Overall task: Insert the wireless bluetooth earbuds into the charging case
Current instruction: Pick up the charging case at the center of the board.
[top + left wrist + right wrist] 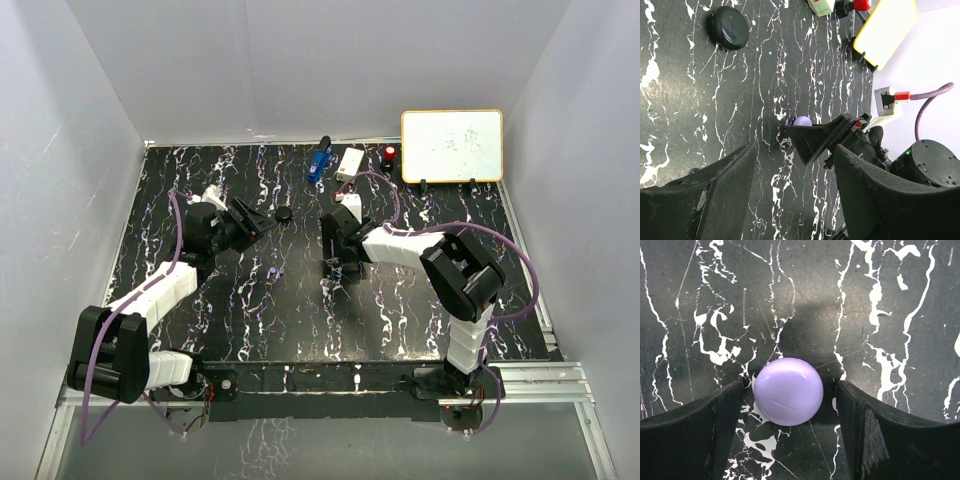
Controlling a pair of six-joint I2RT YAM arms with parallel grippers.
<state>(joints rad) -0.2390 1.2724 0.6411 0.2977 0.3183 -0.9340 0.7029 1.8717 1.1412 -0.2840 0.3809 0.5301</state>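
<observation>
On the white-veined black marble table (330,330): a glossy round lilac charging case (788,391) sits between the right gripper's (790,387) parted matte jaws, gaps either side; left gripper (796,150) spread, holding nothing. Tiny lilac earbuds (276,271) lie loose between the arms. The whiteboard (452,146) scrawl is unreadable.

Top cam sits high behind the arm bases, looking down over the whole desk (300,320). Left wrist cam skims low across it toward the right arm (925,165), with the black case (728,27) nearer. Right wrist cam's way closer, staring straight down at the lilac case (788,391). Left wrist catches that same case too, so those two overlap there.
</observation>
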